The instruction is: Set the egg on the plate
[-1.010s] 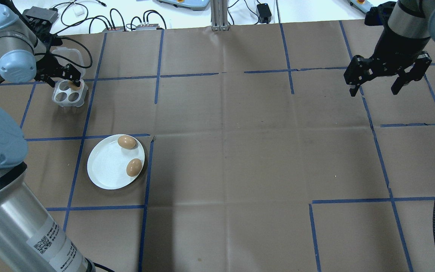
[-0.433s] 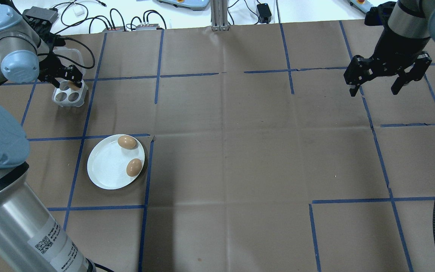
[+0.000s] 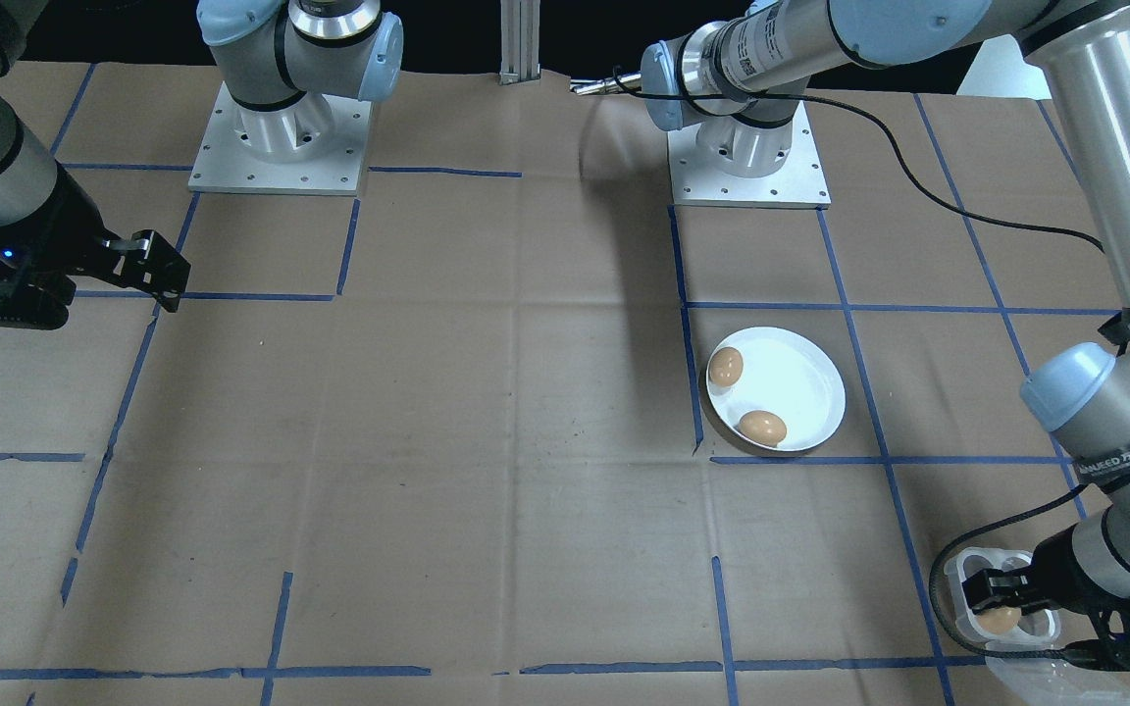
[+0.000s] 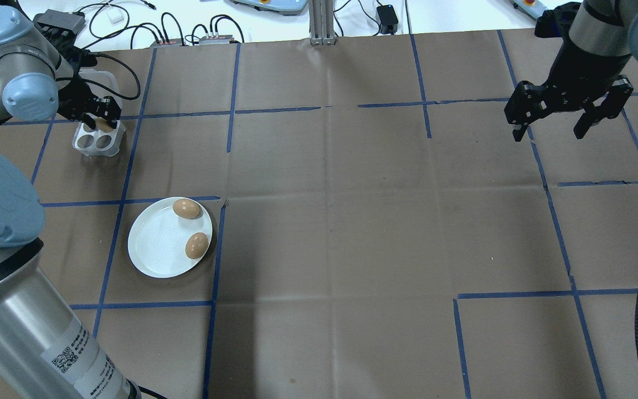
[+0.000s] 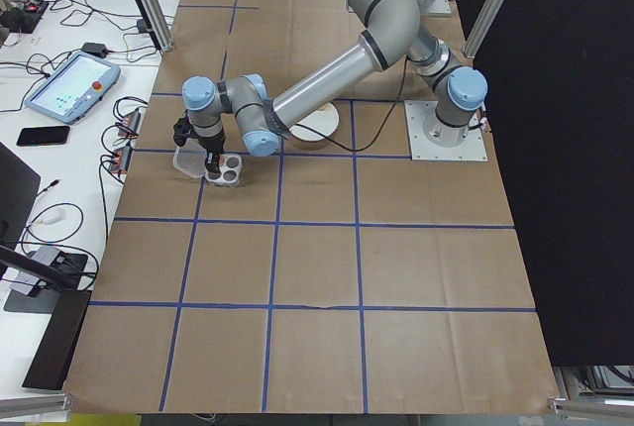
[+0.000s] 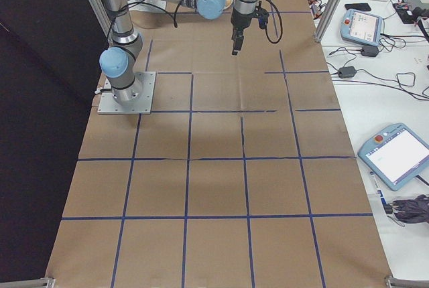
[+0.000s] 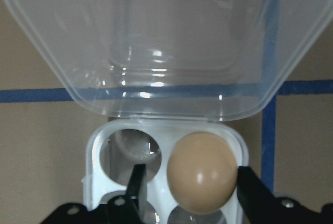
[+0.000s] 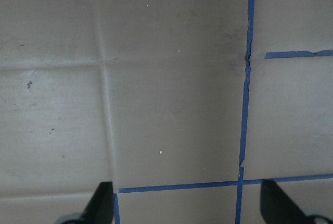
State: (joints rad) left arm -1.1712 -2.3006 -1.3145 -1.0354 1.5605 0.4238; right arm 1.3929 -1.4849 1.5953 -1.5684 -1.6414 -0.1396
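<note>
A brown egg [image 7: 202, 172] sits in a cup of the small white four-cup tray [image 4: 89, 145] at the table's far left. My left gripper [image 7: 188, 169] is open and lowered over it, one finger on each side. One finger touches the egg and a gap shows at the other. The round white plate [image 4: 155, 244] lies nearer the robot with two brown eggs, one [image 4: 186, 208] and another [image 4: 196, 245], by its rim. My right gripper [image 4: 549, 134] hangs open and empty above the paper at the far right.
The tray's clear plastic lid [image 7: 156, 36] lies hinged open just behind it. Cables and small boxes [image 4: 164, 33] sit past the table's far edge. Brown paper with blue tape lines [image 4: 230, 111] covers the table.
My left gripper has shifted slightly right around the egg, and the tray has slid a little to the left. The right arm, the plate and its two eggs have not moved.
</note>
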